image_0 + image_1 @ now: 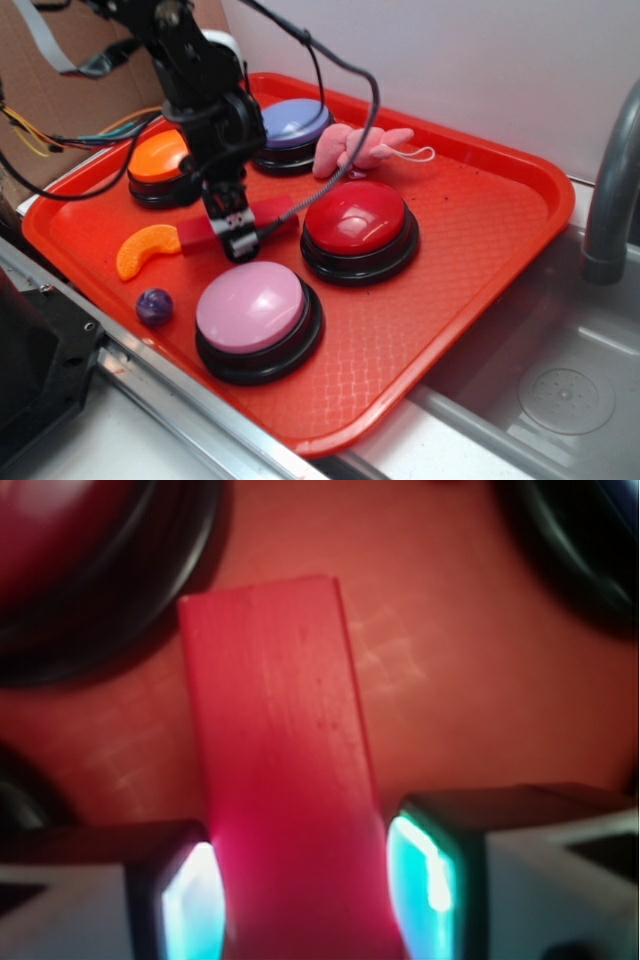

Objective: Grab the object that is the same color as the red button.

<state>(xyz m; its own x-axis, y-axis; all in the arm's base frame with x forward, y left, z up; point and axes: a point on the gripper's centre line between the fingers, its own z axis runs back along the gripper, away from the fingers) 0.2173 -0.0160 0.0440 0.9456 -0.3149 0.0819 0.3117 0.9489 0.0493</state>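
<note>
Jaws of the gripper (pixel 300 880) pinching the red block (pixel 285 770) beside the red button (pixel 358 222), no legible writing anywhere.

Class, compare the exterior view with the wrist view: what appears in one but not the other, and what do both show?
Exterior only: the pink button, orange slice toy, purple ball and sink. Wrist only: the lit teal pads pressed on either side of the red block. Both: the block, the red tray, and the jaws astride the block.
</note>
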